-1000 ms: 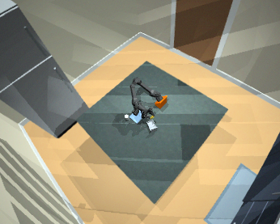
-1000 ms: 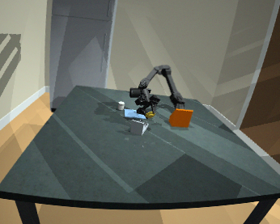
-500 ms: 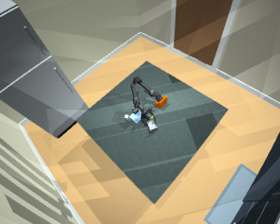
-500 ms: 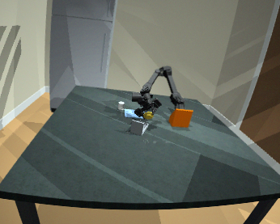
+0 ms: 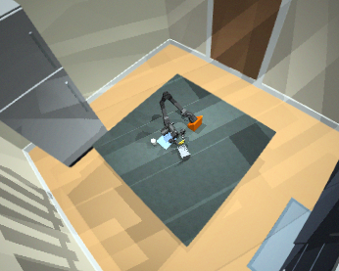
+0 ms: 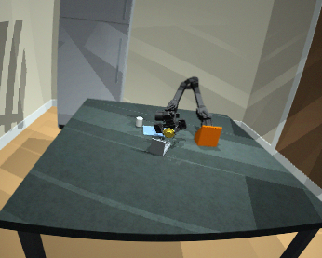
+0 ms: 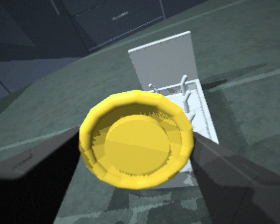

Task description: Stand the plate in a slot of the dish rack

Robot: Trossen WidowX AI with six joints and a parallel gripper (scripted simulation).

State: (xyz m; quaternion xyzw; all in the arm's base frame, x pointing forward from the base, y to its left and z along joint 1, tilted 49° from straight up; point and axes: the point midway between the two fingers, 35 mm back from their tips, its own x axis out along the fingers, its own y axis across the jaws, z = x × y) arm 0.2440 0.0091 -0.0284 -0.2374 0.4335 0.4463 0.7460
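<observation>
The yellow plate [image 5: 181,142] [image 6: 168,133] [image 7: 137,145] is held at opposite sides of its rim between the two fingers of my gripper [image 7: 136,135], which is shut on it. In the wrist view its hollow side faces the camera. In the exterior view it shows as a round disc, so it is steeply tilted. The white dish rack [image 5: 184,152] [image 6: 158,146] [image 7: 204,111] stands on the table just beyond the plate. In the wrist view its tall end panel and a few pegs show, and the plate hides much of its base. The height of the plate over the rack is hard to tell.
An orange block [image 5: 195,123] [image 6: 209,136] stands right of the gripper in the exterior view, near the arm's base. A flat light-blue item [image 5: 164,142] [image 6: 151,130] and a white cup [image 5: 153,141] [image 6: 139,122] are to its left on the dark green table [image 6: 128,192].
</observation>
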